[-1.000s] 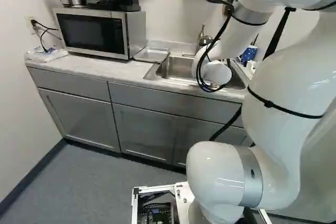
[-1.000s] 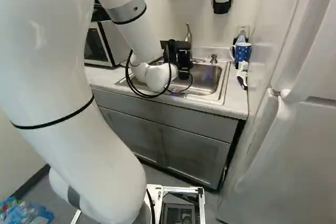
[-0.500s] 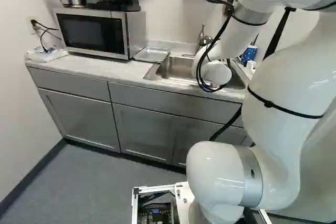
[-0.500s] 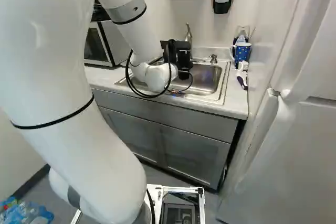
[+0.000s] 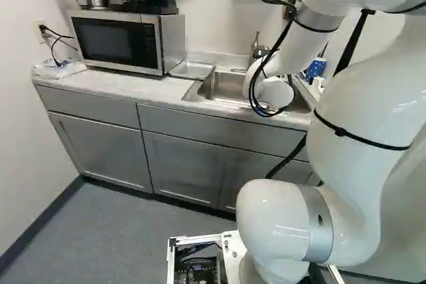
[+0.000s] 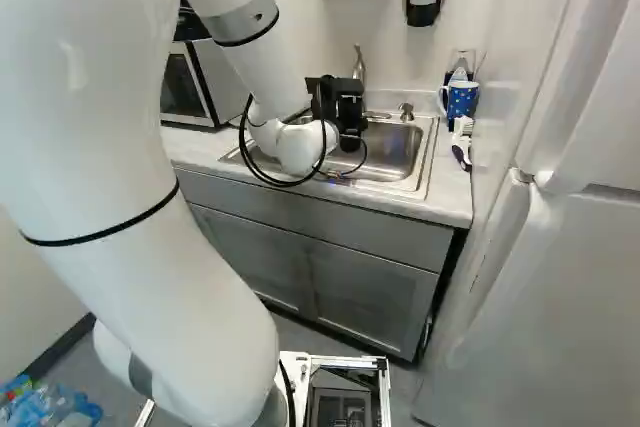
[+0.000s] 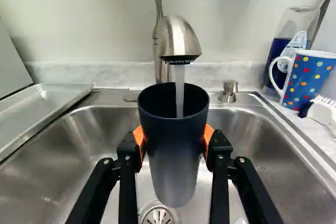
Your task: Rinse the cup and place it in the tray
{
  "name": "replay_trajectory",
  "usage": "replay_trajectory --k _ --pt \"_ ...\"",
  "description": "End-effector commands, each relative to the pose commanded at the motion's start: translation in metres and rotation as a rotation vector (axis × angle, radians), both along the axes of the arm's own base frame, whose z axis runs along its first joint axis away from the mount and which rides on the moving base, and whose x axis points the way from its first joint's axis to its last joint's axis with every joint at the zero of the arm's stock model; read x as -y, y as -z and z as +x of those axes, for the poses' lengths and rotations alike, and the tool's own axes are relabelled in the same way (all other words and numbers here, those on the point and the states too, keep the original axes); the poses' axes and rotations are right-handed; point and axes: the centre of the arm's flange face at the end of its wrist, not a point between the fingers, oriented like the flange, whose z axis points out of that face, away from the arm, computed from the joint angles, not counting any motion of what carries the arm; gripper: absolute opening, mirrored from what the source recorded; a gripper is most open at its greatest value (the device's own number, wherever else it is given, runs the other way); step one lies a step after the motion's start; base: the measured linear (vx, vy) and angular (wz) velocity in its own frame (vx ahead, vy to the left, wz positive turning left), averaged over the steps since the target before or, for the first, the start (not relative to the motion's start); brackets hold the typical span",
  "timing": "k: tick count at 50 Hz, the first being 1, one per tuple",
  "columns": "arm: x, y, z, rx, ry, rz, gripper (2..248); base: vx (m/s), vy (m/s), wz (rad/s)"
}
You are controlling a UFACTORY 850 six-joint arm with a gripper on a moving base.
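Observation:
In the right base view the black gripper [image 6: 342,107] reaches over the sink, its fingertips hidden. The wrist view shows the gripper [image 7: 174,142] shut on a dark blue cup [image 7: 173,156], an orange pad against each side. The cup stands upright over the sink [image 7: 60,150], its mouth under the faucet [image 7: 178,38]. A stream of water [image 7: 179,90] falls into it. Beside the sink lies the metal tray [image 7: 39,108], which also shows on the counter in the left base view.
A polka-dot mug [image 7: 308,80], a brush [image 7: 321,113] and a clear bottle stand on the sink's other side. The microwave [image 5: 116,41] sits beyond the tray. A soap dispenser pump [image 7: 229,92] rises behind the basin. A tall white fridge [image 6: 560,277] borders the counter.

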Motion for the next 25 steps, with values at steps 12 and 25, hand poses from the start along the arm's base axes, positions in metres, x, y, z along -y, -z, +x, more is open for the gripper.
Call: replay_trajectory --k 12,25 --pt "0.0000 0.0000 0.0000 0.000 0.000 0.000 124 0.000 0.000 0.000" --pt "0.0000 0.0000 0.0000 0.000 0.000 0.000 124 0.000 0.000 0.000"
